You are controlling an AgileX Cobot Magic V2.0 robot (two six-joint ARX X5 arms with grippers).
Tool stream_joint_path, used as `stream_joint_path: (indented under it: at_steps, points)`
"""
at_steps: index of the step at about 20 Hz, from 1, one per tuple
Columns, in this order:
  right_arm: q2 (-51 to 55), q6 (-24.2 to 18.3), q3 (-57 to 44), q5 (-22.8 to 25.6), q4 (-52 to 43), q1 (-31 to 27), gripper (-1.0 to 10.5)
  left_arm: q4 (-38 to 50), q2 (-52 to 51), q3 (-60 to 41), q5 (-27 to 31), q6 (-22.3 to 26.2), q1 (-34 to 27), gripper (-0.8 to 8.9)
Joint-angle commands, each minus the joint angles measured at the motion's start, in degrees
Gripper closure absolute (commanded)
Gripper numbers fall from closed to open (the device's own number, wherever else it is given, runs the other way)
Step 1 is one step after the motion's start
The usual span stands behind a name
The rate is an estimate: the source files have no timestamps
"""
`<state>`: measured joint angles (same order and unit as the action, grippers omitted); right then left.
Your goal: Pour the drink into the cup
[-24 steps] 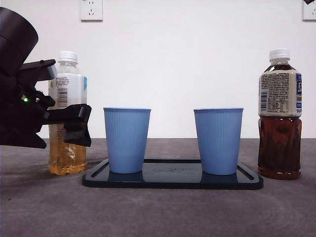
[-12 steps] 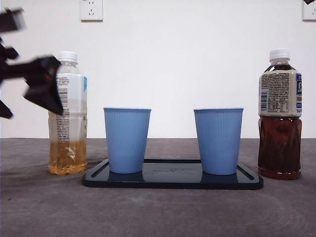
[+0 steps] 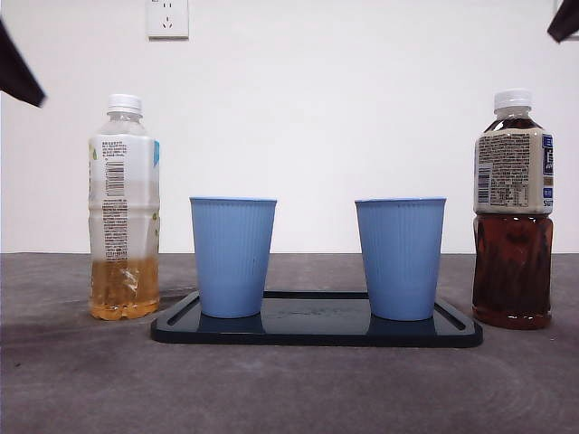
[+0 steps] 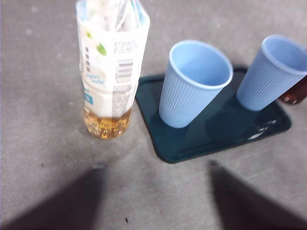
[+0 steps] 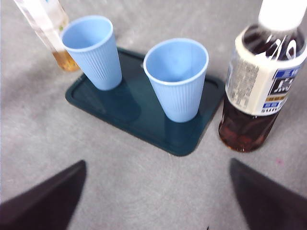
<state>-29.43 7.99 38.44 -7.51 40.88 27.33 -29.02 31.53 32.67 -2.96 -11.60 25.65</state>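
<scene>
A clear bottle with a little yellow drink and a white cap stands left of the dark tray. Two blue cups stand on the tray, left and right. A capped dark tea bottle stands right of the tray. My left gripper is open and empty, up and back from the yellow bottle; in the front view only its tip shows. My right gripper is open and empty, high above the table in front of the tray and the tea bottle.
Grey table top lies bare in front of the tray. A white wall with a socket stands behind. The right arm's tip shows at the top right corner.
My left gripper has let go of the yellow bottle and pulled up and away to the left. The bottle stays upright in place. The right arm has moved slightly.
</scene>
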Motion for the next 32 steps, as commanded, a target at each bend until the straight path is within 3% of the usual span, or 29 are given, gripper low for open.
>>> stream_joint_path:
  at_steps: [1, 3, 22, 23, 27, 32]
  points:
    - [-1.8, 0.6, 0.2, 0.0, -0.5, 0.3, 7.5, -0.4, -1.4, 0.8, -0.1, -0.7, 0.3, 7.55]
    - [-3.5, 0.5, 0.1, 0.0, -0.5, 0.3, 9.4, -0.8, -2.2, 0.8, -0.1, -0.7, 0.3, 8.07]
    - [-6.3, 2.1, 0.2, 0.0, -2.2, 0.3, 9.4, -1.6, -2.4, 0.8, -0.1, -0.7, 0.3, 8.07]
    - [-6.4, 2.1, 0.2, 0.0, -2.2, 0.3, 9.4, -1.6, -2.5, 0.8, 0.0, 0.4, 0.3, 8.07]
    - [-6.4, 2.1, 0.2, 0.0, -2.2, 0.3, 9.4, 1.3, -7.0, -0.2, 0.0, 17.6, -4.8, 8.07]
    - [-6.3, 2.1, 0.2, 0.0, -2.2, 0.3, 9.4, 12.9, -16.1, -7.0, 0.2, 24.7, -16.6, 8.07]
